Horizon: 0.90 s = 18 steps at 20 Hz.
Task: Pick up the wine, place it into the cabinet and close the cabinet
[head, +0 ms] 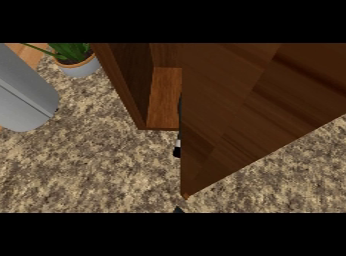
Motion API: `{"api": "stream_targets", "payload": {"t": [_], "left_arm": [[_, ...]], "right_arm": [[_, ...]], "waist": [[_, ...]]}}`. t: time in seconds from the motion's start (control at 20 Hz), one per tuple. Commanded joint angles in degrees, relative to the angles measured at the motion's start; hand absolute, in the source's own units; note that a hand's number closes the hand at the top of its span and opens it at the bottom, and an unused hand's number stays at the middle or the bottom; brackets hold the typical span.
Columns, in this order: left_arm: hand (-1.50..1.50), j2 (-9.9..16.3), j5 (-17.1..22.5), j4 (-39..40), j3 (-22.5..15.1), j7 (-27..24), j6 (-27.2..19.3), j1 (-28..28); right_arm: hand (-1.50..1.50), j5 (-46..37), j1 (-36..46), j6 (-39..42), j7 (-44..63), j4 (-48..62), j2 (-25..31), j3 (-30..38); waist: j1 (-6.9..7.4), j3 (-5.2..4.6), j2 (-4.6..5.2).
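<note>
Swinging cabinet door (257, 115) fills the right half, edge toward the cabinet (143, 85). Wine not visible, presumably inside. Both hands hidden, finger state unknown.

— What was the big brown cabinet door (264, 110) made of?
— Wood, with visible plank grain and a slight satin sheen. The reddish-brown cabinet side panel (120, 75) looked like the same wood, and the paler orange-brown inner face (163, 97) was smooth and matt.
— And the counter?
— The speckled beige-brown stone countertop (95, 170) looked granular and matt. The grey rounded object (13, 95) was smooth, like matt plastic. The small pale round plant pot (78, 67) looked like smooth ceramic.
</note>
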State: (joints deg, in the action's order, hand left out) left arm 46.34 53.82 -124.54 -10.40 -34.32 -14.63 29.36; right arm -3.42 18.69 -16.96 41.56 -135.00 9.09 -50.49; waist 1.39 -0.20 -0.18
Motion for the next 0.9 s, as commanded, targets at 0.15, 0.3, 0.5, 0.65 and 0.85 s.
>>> {"api": "stream_targets", "payload": {"t": [0.15,0.3,0.5,0.65,0.85], "left_arm": [[-1.50,-1.0,-1.7,-3.1,-1.4,2.0,-2.1,-0.4],[-1.50,-1.0,0.4,0.8,0.5,4.2,-1.3,-5.0],[-1.50,-2.7,-0.9,1.9,-0.1,4.4,-2.0,-6.3],[-1.50,-4.4,-2.4,1.4,-0.8,3.7,-1.4,-4.2],[-1.50,-5.6,-3.7,1.9,-1.3,2.6,-0.2,-3.0]], "right_arm": [[1.50,6.3,16.9,-9.4,-0.4,12.4,-8.7,1.7],[1.50,11.6,26.8,-10.2,0.2,16.6,-8.8,7.6],[1.50,15.9,37.8,-13.1,-4.0,29.4,-9.0,10.9],[1.50,20.0,42.5,-11.8,-5.5,35.4,-9.0,15.2],[1.50,16.0,50.4,-7.2,-6.9,44.4,-9.1,19.8]], "waist": [[1.30,0.03,0.22],[0.81,0.00,0.52],[1.05,0.07,0.43],[0.78,0.12,0.25],[0.68,0.10,0.16]]}}
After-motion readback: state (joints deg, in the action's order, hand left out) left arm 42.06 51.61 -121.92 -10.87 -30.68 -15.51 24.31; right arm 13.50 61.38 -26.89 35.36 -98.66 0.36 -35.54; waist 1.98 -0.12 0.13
